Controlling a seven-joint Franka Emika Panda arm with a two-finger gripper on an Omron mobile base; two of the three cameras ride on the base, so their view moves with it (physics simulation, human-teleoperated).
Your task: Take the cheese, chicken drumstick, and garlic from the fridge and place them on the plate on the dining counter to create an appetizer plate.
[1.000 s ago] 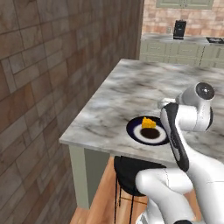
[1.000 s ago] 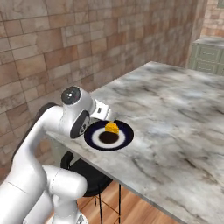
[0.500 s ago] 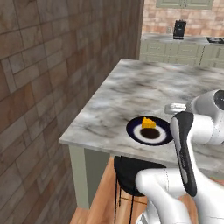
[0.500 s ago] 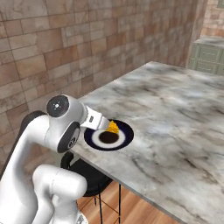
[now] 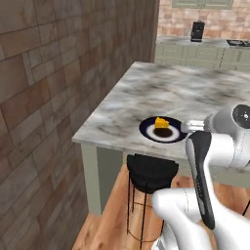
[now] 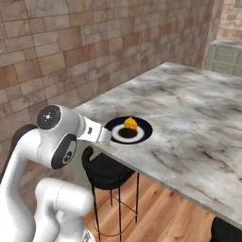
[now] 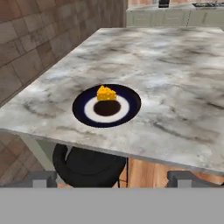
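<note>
The cheese (image 7: 106, 93), likely light, firm and best pinched across its flat sides, sat at twelve o'clock on the plate (image 7: 83, 101) near the dining counter (image 7: 175, 87) edge, while the gripper (image 7: 113, 178) stood wide apart, empty.

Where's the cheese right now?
The cheese sits on the plate, on its far part in the hand view, near the dining counter edge above a black stool.
</note>
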